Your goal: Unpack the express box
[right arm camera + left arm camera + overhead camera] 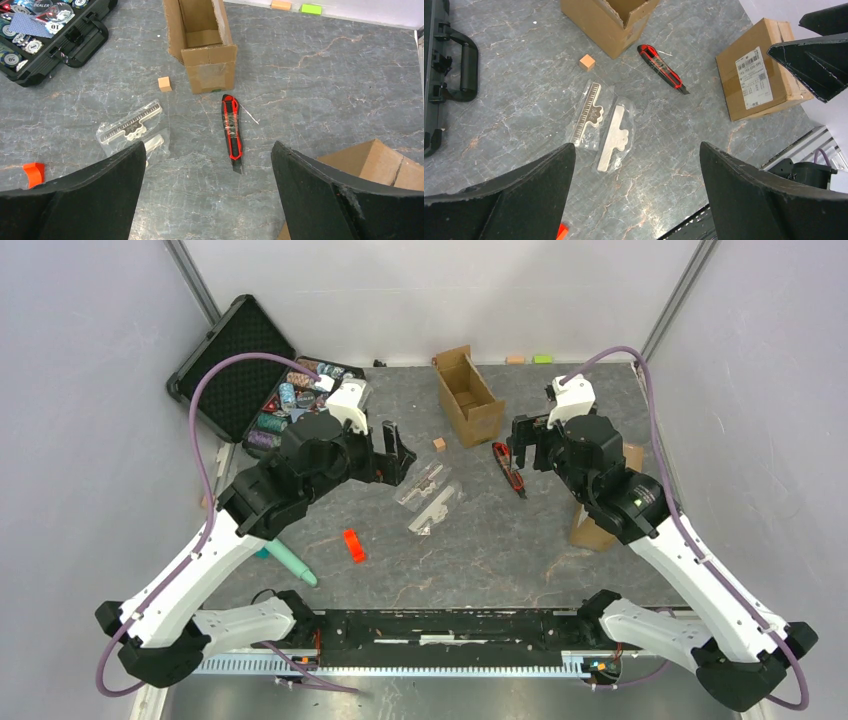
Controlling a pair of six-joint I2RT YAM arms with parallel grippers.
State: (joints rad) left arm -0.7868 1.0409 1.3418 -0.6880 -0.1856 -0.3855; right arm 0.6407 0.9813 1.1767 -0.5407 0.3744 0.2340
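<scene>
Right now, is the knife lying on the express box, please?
No, the knife lies on the table, apart from the express box.

The top camera looks down from behind the near edge over the whole grey marbled table point(500, 550). Both wrist cameras look down from closer, sharing the red-and-black utility knife point(231, 134).

express box point(588, 532): mostly behind right arm point(640, 505); label point(754, 77): print unreadable; black case point(433, 115): cut by frame edge in wrist views
</scene>
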